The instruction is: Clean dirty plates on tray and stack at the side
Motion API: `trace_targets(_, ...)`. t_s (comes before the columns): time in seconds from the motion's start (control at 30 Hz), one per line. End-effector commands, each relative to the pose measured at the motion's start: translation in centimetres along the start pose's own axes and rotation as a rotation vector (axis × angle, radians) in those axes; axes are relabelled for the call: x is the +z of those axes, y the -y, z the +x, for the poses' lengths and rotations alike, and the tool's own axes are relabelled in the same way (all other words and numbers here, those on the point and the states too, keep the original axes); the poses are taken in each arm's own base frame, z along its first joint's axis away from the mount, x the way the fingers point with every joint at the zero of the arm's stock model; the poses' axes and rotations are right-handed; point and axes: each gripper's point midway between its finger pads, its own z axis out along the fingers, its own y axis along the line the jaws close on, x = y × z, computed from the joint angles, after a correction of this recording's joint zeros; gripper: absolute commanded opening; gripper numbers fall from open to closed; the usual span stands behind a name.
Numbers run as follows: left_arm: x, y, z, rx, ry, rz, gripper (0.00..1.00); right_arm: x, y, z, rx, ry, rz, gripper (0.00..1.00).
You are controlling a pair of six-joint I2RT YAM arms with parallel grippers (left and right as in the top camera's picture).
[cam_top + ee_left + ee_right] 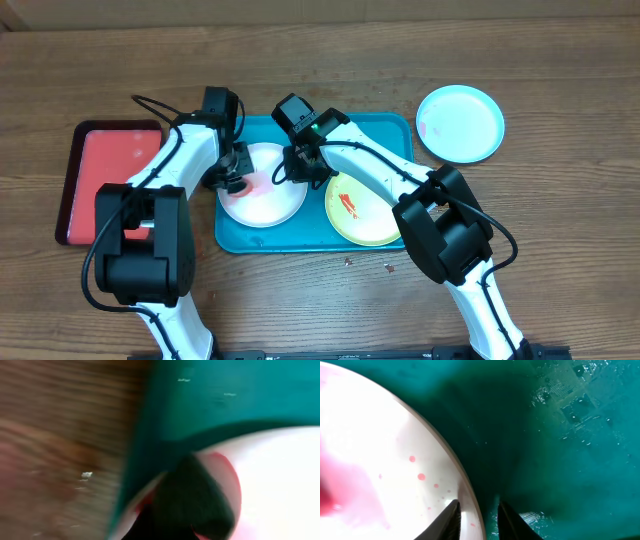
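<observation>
The white plate (268,200) lies on the left half of the teal tray (390,130) and carries a pink-red smear. My left gripper (232,181) presses a dark sponge (195,497) onto the plate's left part (285,480), by the tray rim (200,405); this view is blurred. My right gripper (300,165) (477,506) is closing on the white plate's right rim (380,445), one finger over the plate, one over the tray (560,450). The yellow-green rimmed plate (362,208) with red smears lies on the tray's right half. The pale blue plate (460,123) lies on the table beyond the tray's right corner.
A smaller red tray (105,180) with a dark rim lies left of the teal tray, under the left arm. Small crumbs (348,262) lie on the wooden table in front of the tray.
</observation>
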Motion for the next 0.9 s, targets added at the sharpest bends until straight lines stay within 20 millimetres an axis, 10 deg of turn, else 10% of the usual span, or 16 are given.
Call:
trace_targets(0.0, 0.3, -4.2, -1.0, 0.004, 0.032, -0.196, 0.04, 1.4, 0.9, 0.7, 0.005, -0.030, 0.035, 0.26)
trace_targets(0.5, -16.3, -5.1, -7.5, -0.193, 0.338, -0.061, 0.04, -2.5, -1.5, -1.7, -0.161, 0.031, -0.001, 0.04)
trace_targets(0.87, -15.3, -14.5, -6.3, -0.411, 0.232, -0.082, 0.04, -11.1, -1.2, -6.5, -0.319, 0.345, 0.404, 0.04)
